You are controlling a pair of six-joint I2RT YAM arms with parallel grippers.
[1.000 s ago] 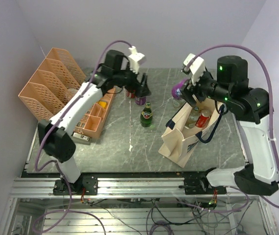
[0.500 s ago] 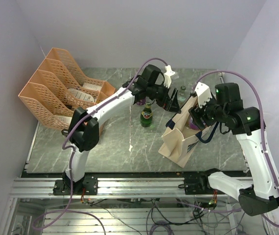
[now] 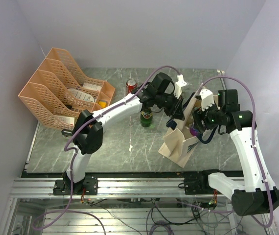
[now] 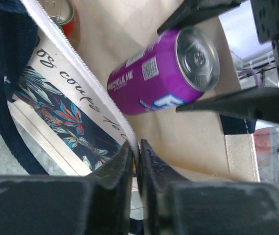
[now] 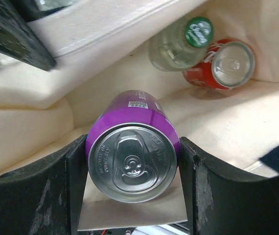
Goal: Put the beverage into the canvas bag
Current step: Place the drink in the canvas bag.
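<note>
The beverage, a purple can [image 5: 132,156], is clamped sideways between my right gripper's [image 5: 132,166] fingers, inside the mouth of the cream canvas bag [image 3: 177,146]. The left wrist view shows the same purple can [image 4: 159,73] hanging over the bag's beige lining. My left gripper [image 4: 135,152] is shut on the bag's upper rim [image 4: 81,63], pinching the cloth beside the printed outer pocket. From above, the left gripper [image 3: 177,111] sits at the bag's left edge and the right gripper [image 3: 197,128] dips into the opening. A red can [image 5: 222,63] and a clear green-capped bottle [image 5: 183,41] lie in the bag.
A green glass bottle [image 3: 146,116] stands on the table just left of the bag, under the left forearm. A red can [image 3: 131,86] stands further back. Orange file trays [image 3: 56,88] line the far left. A dark navy handle [image 4: 7,73] hangs beside the bag.
My left arm swung right from the cans at the back to the bag and closed on its rim. My right gripper lowered the purple can into the bag's mouth.
</note>
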